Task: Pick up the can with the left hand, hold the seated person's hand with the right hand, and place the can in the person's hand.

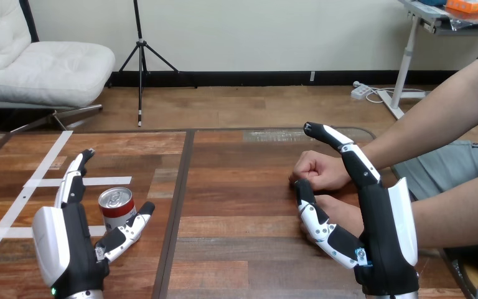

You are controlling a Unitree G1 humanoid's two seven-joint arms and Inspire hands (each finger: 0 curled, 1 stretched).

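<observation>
A red and silver can (pixel 116 207) stands upright on the wooden table (pixel 236 187) at the lower left. My left hand (pixel 68 240) is open around it, fingers straight up on its left and thumb reaching out just below its right side; I cannot tell whether they touch it. My right hand (pixel 373 224) is open at the right, fingers bent up and to the left and thumb stretched up and left. The person's two hands lie on the table there: a fist (pixel 320 169) between my thumb and fingers, and another hand (pixel 342 212) lower, partly hidden behind my thumb. No finger curls round either.
White tape strips (pixel 50 180) mark the table's left part. A dark seam (pixel 177 205) runs down the table between the can and the person's hands. The person's forearms (pixel 435 124) come in from the right edge.
</observation>
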